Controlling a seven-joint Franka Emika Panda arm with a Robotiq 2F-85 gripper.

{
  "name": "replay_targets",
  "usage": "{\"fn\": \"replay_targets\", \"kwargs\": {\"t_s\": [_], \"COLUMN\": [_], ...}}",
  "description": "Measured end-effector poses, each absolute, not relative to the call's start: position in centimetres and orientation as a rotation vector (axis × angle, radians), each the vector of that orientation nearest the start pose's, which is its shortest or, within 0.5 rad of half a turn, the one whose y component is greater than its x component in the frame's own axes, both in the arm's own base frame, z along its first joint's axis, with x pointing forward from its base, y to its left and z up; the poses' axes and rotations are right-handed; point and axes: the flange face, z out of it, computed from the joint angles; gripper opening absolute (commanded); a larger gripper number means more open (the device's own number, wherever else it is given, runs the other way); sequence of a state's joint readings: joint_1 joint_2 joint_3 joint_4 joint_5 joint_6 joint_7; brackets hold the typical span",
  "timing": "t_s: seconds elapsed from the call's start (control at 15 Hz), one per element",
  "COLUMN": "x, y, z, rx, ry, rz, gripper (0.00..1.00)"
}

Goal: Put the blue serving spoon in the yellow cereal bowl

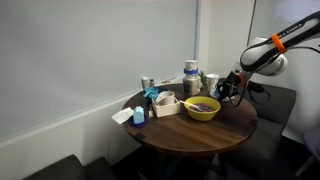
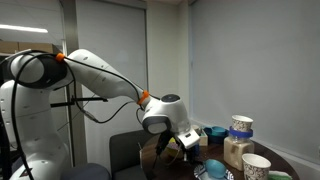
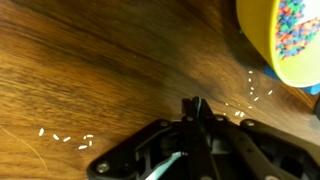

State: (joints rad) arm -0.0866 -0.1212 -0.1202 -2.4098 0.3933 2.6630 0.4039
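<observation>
The yellow cereal bowl (image 1: pixel 202 108) stands in the middle of the round wooden table (image 1: pixel 190 135). In the wrist view its rim (image 3: pixel 290 45) fills the top right corner, with colourful cereal inside. My gripper (image 1: pixel 229 92) hangs just above the table beside the bowl, on the side nearer the arm; it also shows in an exterior view (image 2: pixel 185 143). In the wrist view the fingers (image 3: pixel 197 108) are pressed together on a thin pale-blue strip, the handle of the blue serving spoon (image 3: pixel 163 166), which runs down to the lower left. The spoon's scoop is hidden.
A white boxy container (image 1: pixel 166 103) and a small blue container (image 1: pixel 139 114) stand beyond the bowl. Stacked cups (image 2: pixel 240 127) and a white cup (image 2: pixel 255 165) stand at the back. White crumbs (image 3: pixel 65 138) lie scattered on the wood.
</observation>
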Motion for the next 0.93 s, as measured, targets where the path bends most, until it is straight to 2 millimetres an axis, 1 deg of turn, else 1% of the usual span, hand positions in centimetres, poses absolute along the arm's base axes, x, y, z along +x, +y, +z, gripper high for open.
{"fn": "replay_targets", "kwargs": {"t_s": [0.2, 0.33, 0.47, 0.6, 0.67, 0.93], "x": [49.5, 49.4, 49.0, 48.2, 47.6, 44.9], "y": [-11.5, -11.4, -10.8, -9.7, -8.9, -5.3], "z": [40.8, 42.1, 43.8, 45.7, 46.8, 50.8], "rx": [-2.502, -2.491, -2.491, -2.519, -2.542, -2.609], "ry": [1.25, 1.238, 1.195, 1.096, 1.02, 0.713], "rz": [-0.543, -0.593, -0.634, -0.656, -0.65, -0.562], "gripper": [0.02, 0.02, 0.02, 0.02, 0.02, 0.02]}}
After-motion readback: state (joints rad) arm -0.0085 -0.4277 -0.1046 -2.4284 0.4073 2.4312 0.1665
